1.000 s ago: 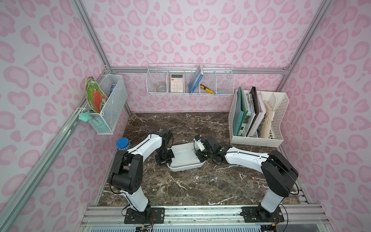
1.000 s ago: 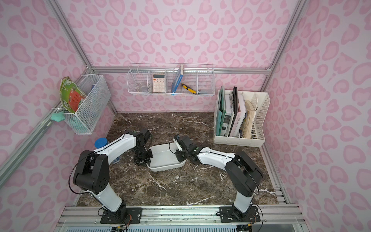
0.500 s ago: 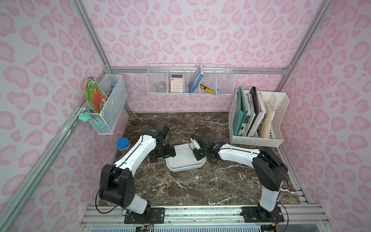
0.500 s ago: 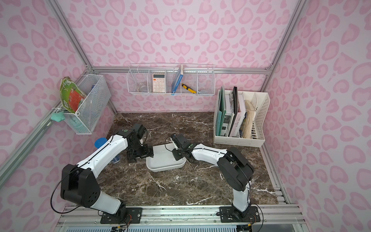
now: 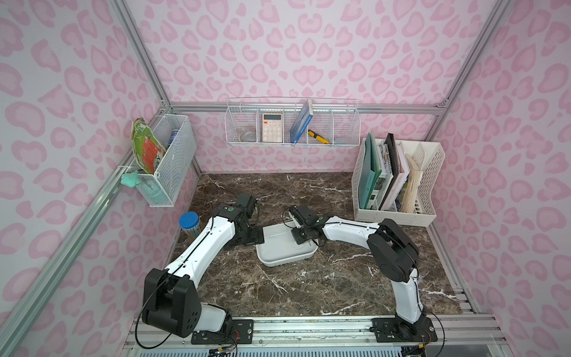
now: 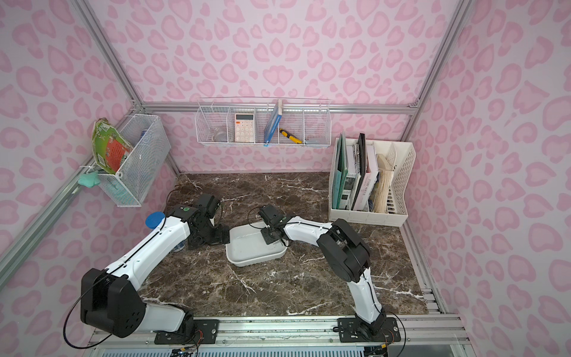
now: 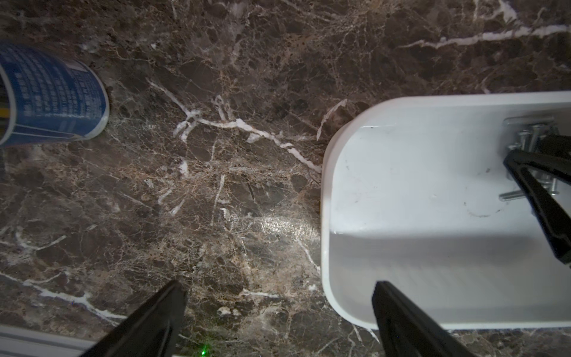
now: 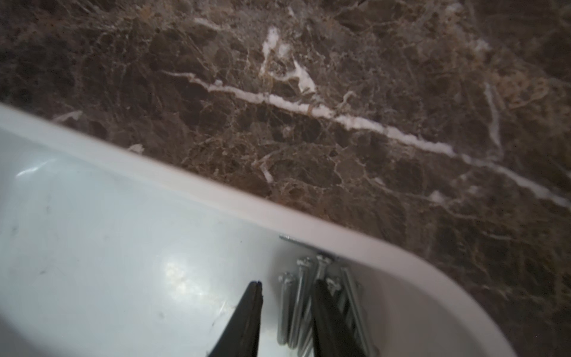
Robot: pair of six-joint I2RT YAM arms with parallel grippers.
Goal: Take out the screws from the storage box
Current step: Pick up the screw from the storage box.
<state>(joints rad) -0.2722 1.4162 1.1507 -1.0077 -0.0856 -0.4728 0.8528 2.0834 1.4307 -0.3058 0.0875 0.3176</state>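
white storage box (image 5: pixel 278 251): your right gripper (image 8: pixel 288 282) jaws narrowly flank the screws (image 8: pixel 298 295), grip unclear; left gripper (image 7: pixel 278 284) jaws gape empty.

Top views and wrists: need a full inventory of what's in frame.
table: 1, brown marble, fills the cell floor
storage box: 1, white, table centre
screws: several, silver, bunched in one box corner
jar: 1, blue lid, table's side edge
file organizer: 1, white, back right, holding books
back-wall basket: 1, white wire, above the table
side-wall basket: 1, white wire, above the jar
calculator: 1, white, back-wall basket
book: 1, blue, back-wall basket
knife: 1, yellow, back-wall basket
packet: 1, green-red, side-wall basket
left gripper: open, at the box's short end
right gripper: inside the box, jaws around screws; grip unclear
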